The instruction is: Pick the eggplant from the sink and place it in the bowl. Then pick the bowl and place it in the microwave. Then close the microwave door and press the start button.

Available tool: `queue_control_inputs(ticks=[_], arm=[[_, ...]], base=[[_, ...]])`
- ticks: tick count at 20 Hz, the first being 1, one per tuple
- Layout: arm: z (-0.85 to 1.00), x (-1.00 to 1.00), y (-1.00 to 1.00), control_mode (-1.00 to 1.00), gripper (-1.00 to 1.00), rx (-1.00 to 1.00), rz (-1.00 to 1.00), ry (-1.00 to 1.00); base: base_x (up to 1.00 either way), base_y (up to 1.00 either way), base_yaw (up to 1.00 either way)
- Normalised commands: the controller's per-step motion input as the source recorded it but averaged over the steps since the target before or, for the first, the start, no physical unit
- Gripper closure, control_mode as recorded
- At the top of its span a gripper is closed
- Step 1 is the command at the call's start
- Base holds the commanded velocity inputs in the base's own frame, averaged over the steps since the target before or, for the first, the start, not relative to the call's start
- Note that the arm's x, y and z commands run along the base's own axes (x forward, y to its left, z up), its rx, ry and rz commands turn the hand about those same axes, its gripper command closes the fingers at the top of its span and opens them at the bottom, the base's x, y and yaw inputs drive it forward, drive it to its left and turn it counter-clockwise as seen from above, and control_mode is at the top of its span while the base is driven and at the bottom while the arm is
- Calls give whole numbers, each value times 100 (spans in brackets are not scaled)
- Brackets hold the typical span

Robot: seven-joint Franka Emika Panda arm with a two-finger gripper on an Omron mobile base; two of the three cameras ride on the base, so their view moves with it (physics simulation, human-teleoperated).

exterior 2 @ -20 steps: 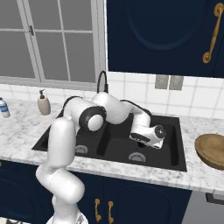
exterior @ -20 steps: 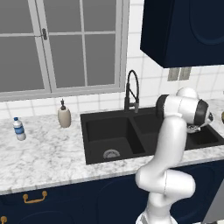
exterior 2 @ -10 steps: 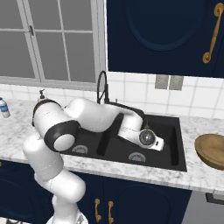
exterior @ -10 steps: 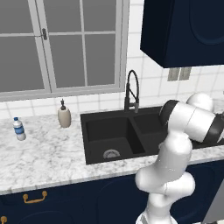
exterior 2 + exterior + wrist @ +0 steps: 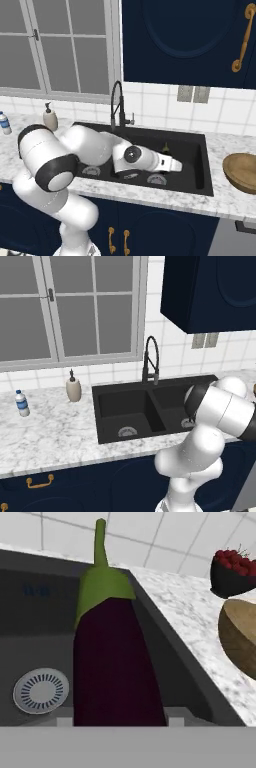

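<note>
Nearby, bowl [image 5: 241,643] and cherries [image 5: 232,571] flank the sink [image 5: 30,642]; tool's [image 5: 176,164] grip on eggplant unclear.

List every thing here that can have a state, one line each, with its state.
eggplant: between the hand's fingers, at the right basin; held or not cannot be told.
hand: raised above the right basin; open or shut cannot be told.
sink: left basin dry, nothing in it.
faucet: off, no water running.
bowl: on the counter right of the sink, nothing inside.
window: shut.
upper cabinet: door shut.
</note>
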Motion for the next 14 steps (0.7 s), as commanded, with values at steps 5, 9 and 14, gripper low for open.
queue_control_inputs(ticks=[5,9,14], arm=[[100,-28,-47,-100,100,5,-12,12],[100,-29,-35,-100,100,35,-3,6],[100,-27,-37,-100,100,34,-2,0]], base=[[0,0,0],[0,0,0],[0,0,0]])
